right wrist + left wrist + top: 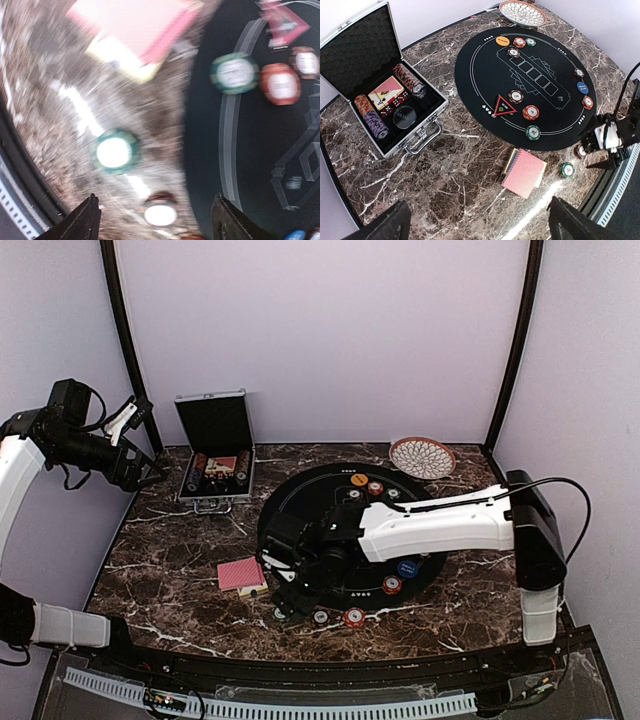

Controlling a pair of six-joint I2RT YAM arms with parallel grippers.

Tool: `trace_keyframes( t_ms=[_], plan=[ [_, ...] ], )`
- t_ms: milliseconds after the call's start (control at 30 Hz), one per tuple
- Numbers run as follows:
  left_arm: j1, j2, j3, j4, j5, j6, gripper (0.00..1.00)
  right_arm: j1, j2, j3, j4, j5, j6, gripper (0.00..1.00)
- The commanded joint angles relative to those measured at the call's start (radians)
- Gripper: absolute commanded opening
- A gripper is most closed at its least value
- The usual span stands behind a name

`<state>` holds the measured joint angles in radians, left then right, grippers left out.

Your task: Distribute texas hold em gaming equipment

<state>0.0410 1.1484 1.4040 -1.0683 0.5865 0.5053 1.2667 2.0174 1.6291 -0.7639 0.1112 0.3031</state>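
- left fingers (479, 202): spread wide, pinching nothing, up off the left end of the surface (445, 165). All the gear sits to the right of and below them.
- silver case (350, 42): open, to the right of the left fingers. Not ours to deal out.
- red-backed cards (135, 30): one flat stack on the surface, near and ahead-left of the right fingers. We'd expect thin, bendy, slick cards, so a top pinch would likely shear the stack. Take it low across two opposite edges. There's a pale yellow layer underneath; we can't tell what it is.
- right fingers (155, 200): spread, nothing pinched, low over the surface at the black mat (470, 70) edge. Wrist view is blurred.
- green chip (115, 151): flat on bare surface just ahead of them, on the cards' side. The dark-rimmed chip (160, 214) lies between the tips, apart from both. We judge both stiff, light, smooth and low-profile, so likely to skid on stone. Pinch across the rim, tips down at the surface.
- mat chips (235, 73) and triangle marker (282, 22): flat, ahead-right of the right fingers. Same rim grip.
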Motion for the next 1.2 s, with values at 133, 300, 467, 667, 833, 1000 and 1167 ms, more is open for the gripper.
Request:
trace_keyframes(
  t_ms=[133,300,467,667,833,1000,1167],
  plan=[
    [-0.003,-0.028,-0.02,-0.027,0.005,0.025,0.99,0.05,0.125,0.123,-0.021,-0.059,-0.066,0.83],
    [-0.002,-0.026,-0.007,-0.031,0.009,0.024,0.99,0.051,0.18,0.164,-0.04,-0.037,-0.08,0.83],
    [-0.003,-0.025,0.007,-0.034,0.014,0.022,0.99,0.051,0.216,0.185,-0.042,-0.048,-0.096,0.83],
    [-0.003,-0.027,0.01,-0.035,0.018,0.021,0.99,0.052,0.251,0.209,-0.051,-0.047,-0.11,0.8],
    [-0.003,-0.028,0.01,-0.035,0.017,0.023,0.99,0.053,0.266,0.209,-0.051,-0.041,-0.113,0.75],
    [-0.003,-0.026,0.01,-0.035,0.019,0.021,0.99,0.053,0.268,0.213,-0.05,-0.041,-0.114,0.68],
    [-0.002,-0.024,0.01,-0.033,0.02,0.021,0.99,0.052,0.261,0.222,-0.055,-0.031,-0.121,0.65]
  ],
)
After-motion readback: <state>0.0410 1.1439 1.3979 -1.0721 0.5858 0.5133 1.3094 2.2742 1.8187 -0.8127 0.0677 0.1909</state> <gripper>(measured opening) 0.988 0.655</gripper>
